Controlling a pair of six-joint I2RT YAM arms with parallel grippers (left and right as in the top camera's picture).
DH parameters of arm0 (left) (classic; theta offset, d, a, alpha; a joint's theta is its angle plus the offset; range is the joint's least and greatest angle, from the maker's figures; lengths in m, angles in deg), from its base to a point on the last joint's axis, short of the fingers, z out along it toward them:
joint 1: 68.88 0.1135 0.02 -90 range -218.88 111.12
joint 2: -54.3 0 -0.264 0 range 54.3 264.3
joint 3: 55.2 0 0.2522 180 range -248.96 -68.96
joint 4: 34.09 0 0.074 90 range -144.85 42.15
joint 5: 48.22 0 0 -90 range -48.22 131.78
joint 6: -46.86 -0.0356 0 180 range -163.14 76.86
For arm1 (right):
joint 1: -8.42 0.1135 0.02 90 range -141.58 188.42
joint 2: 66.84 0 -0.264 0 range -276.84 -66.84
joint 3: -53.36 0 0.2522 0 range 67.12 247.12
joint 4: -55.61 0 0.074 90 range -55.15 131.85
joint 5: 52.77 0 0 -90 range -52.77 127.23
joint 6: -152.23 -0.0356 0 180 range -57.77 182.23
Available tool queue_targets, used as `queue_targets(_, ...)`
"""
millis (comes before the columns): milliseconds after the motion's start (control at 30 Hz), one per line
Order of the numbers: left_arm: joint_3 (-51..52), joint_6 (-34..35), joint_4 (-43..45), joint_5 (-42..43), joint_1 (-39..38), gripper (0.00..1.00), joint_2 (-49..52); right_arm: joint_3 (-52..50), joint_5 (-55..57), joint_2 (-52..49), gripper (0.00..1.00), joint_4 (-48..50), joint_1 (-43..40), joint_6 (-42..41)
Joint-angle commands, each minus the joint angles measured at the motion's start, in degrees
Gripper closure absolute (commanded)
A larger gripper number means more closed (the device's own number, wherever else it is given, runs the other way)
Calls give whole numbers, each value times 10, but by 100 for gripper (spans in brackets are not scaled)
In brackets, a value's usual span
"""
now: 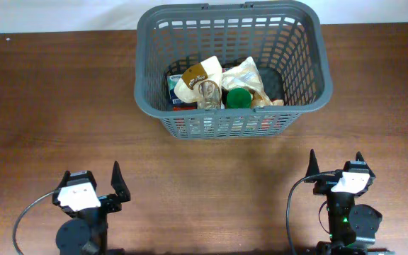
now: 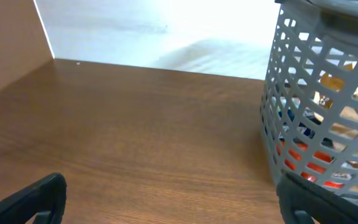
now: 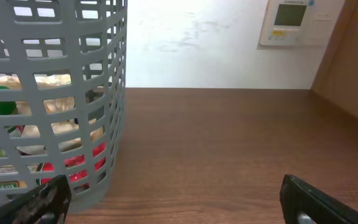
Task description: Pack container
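The grey slotted basket (image 1: 160, 110) stands at the far middle of the brown table. Inside lie crinkled snack bags (image 1: 250, 76), a tan packet (image 1: 193, 76), a clear glass (image 1: 208, 95), a green lid (image 1: 238, 98) and red and blue packs. It also shows at the right of the left wrist view (image 2: 309, 93) and the left of the right wrist view (image 3: 48, 93). My left gripper (image 1: 91, 177) is open and empty at the near left; it shows in the left wrist view (image 2: 173, 199). My right gripper (image 1: 335, 163) is open and empty at the near right; it shows in the right wrist view (image 3: 179, 199).
A white wall runs behind the table's far edge. A white wall panel (image 3: 291, 22) hangs at the right. Bare brown table (image 1: 211, 177) lies between the basket and both grippers.
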Motion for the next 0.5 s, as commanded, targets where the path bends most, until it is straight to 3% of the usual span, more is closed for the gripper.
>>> queue_targets(0, 19, -40, 7, 6, -5, 1, -13, -4, 7, 5, 1, -1, 4, -5)
queue_targets(467, 87, -40, 53, 6, -4, 1, -22, -4, 7, 5, 1, -1, 4, -5)
